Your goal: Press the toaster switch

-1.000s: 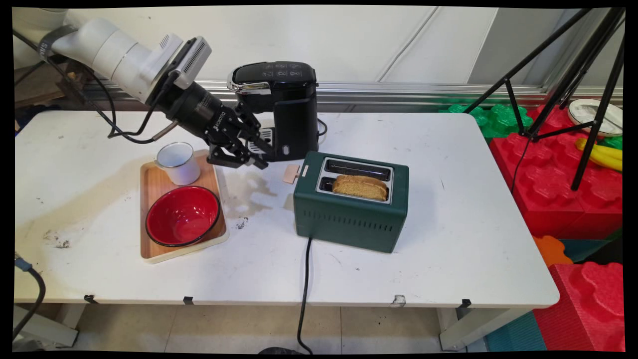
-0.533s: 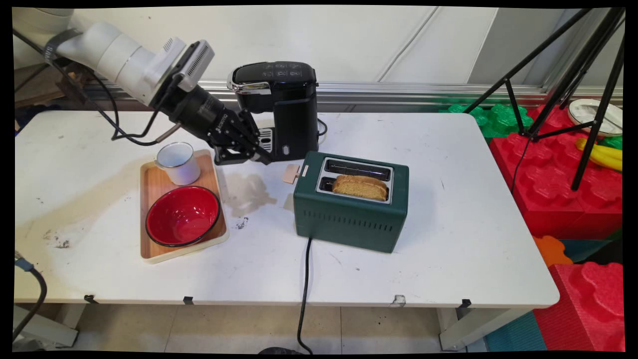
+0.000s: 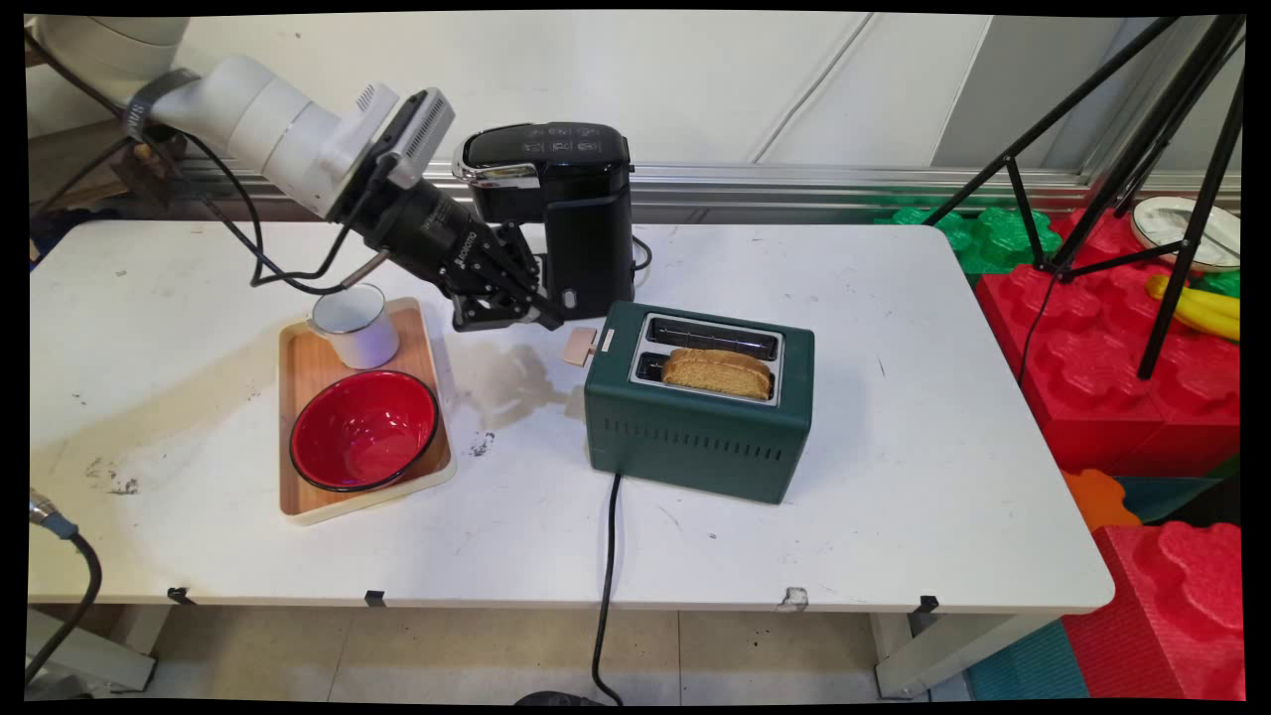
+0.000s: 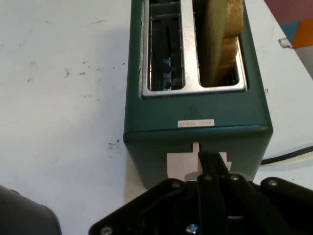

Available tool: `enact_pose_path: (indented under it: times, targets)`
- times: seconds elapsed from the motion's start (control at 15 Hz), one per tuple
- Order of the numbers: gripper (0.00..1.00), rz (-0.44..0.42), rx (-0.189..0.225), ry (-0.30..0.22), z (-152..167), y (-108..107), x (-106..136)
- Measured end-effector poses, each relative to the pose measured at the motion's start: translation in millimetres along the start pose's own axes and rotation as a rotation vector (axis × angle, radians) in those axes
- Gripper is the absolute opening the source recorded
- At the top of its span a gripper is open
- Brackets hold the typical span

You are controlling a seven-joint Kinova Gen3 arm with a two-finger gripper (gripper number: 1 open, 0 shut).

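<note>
One pressed-together hand (image 4: 211, 164) at green toaster (image 3: 698, 412) lever (image 3: 580, 347), small label (image 4: 195, 123) unreadable, toast (image 3: 717, 372) inside.

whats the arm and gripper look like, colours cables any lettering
The arm is white with rounded cylindrical links and a ribbed grey-white box at the wrist. Thin black cables loop beneath it. The gripper is black, a cylindrical body with white lettering, ending in a jointed linkage and two fingers.
</note>
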Motion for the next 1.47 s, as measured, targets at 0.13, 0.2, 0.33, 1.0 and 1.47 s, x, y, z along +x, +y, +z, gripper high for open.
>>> enact_pose_path:
  times: [0.13,0.2,0.33,1.0,1.47]
  targets:
    - [0.0,-0.001,-0.002,0.0,6.1,-1.1,0.1]
    - [0.0,-0.001,-0.003,-0.001,9.2,-1.3,-0.3]
    - [0.0,-0.001,-0.006,-0.005,14.9,-1.6,-1.8]
    - [0.0,-0.016,-0.006,-0.014,35.9,-5.0,-9.2]
    - [0.0,-0.012,-0.012,-0.036,49.0,-4.2,-19.4]
